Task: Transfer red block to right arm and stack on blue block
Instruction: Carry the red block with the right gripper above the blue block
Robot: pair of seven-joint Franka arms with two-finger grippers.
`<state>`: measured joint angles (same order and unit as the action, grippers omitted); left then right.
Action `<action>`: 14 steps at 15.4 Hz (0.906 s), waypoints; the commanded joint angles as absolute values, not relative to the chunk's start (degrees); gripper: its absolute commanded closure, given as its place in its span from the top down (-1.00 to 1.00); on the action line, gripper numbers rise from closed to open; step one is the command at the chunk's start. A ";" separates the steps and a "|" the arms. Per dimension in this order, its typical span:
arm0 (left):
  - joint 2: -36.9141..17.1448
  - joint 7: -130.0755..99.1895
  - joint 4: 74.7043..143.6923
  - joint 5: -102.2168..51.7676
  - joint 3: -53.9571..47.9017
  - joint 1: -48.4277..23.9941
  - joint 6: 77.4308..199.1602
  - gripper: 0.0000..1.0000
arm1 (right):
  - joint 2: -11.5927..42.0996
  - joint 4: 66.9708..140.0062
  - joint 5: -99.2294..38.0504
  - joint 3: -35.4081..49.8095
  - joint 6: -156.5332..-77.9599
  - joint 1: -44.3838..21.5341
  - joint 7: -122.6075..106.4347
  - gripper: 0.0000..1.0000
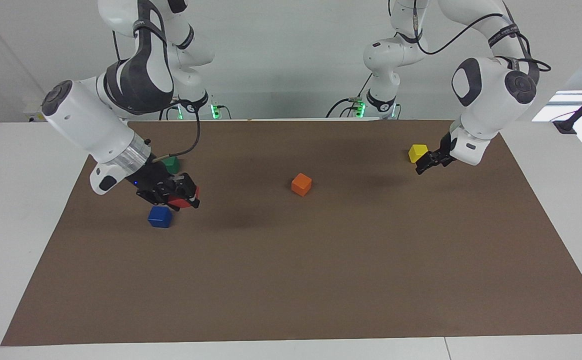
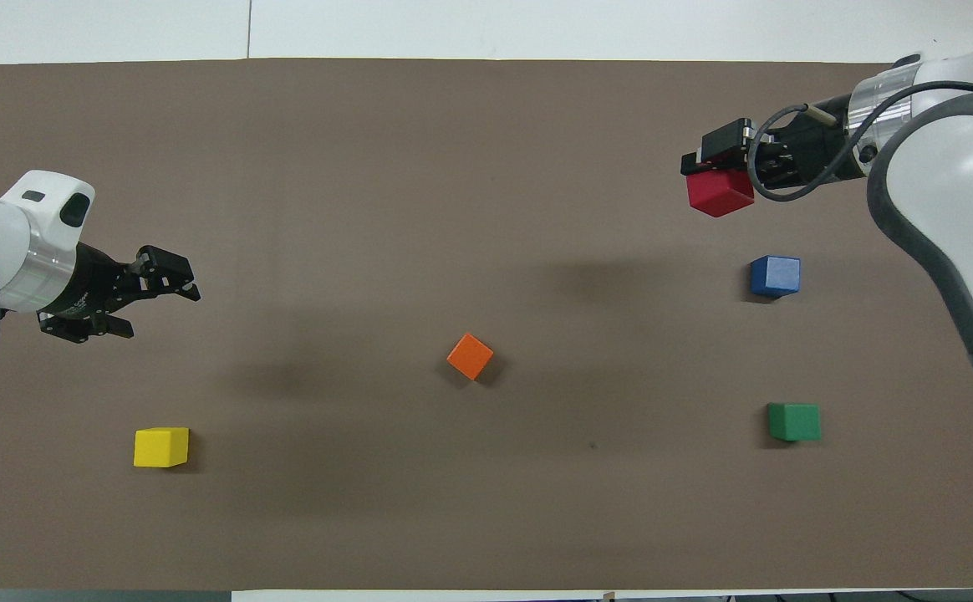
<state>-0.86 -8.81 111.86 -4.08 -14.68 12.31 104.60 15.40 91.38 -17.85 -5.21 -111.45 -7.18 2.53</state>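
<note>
Red block (image 1: 185,199): small matte cube with crisp edges, clamped between the fingers of the right gripper (image 1: 178,196), held in the air just above and beside the blue block (image 1: 160,216), not touching it

Blue block: same size, plain and flat-topped, resting on the brown mat (image 1: 321,280) at the right arm's end of the table

Step in hand, as judged: handover looks done; the carry to the stack is underway. The next move calls for centring the red block squarely over the blue one, faces aligned, then lowering until they meet before letting go; a skewed release could tip it off

Left gripper (image 1: 430,162): hangs over the mat at the left arm's end, just beside the yellow block (image 1: 417,152), holding nothing, fingers apart in the overhead view; the arm is drawing back

Other cubes, same make: orange block (image 1: 301,184) mid-mat, turned at an angle; green block (image 2: 794,420) nearer to the robots than the blue one

Mat: dull, smooth brown sheet on a white table (image 1: 16,200)
</note>
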 commanded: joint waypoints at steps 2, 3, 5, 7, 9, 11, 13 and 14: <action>-0.36 -3.52 110.39 1.56 -14.24 12.92 103.18 1.00 | 15.56 93.85 -6.51 -4.83 -112.50 -7.21 7.03 -1.00; -0.35 -3.52 109.00 3.32 -14.33 12.40 103.36 1.00 | 15.12 94.82 -6.33 -4.83 -112.33 -6.95 7.03 -1.00; -0.88 -3.69 106.18 3.43 -14.59 12.04 103.01 1.00 | 14.07 98.16 -4.85 -5.01 -112.50 -6.42 7.47 -1.00; -0.27 -3.60 105.73 3.34 -14.77 12.04 102.48 1.00 | 13.89 100.97 0.15 -4.92 -115.47 -6.33 10.36 -1.00; 0.17 -3.78 105.99 3.34 -14.68 11.95 103.09 1.00 | 13.54 103.70 1.93 -4.92 -117.50 -5.89 11.07 -1.00; 0.44 -4.04 106.44 3.25 -14.68 11.60 103.18 1.00 | 13.27 106.07 2.02 -5.01 -119.17 -5.89 11.07 -1.00; 0.53 -4.13 106.44 3.16 -14.15 10.11 103.27 1.00 | 11.87 109.41 2.11 -5.01 -121.10 -5.63 11.34 -1.00; 0.35 -4.22 105.83 3.16 -13.89 9.59 102.40 1.00 | 11.34 110.99 2.20 -5.01 -123.03 -5.54 11.16 -1.00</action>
<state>-0.27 -4.37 106.15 2.13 -14.92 11.54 103.88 15.04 105.30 0.59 -5.46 -119.38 -6.23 9.78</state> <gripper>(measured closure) 0.000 0.436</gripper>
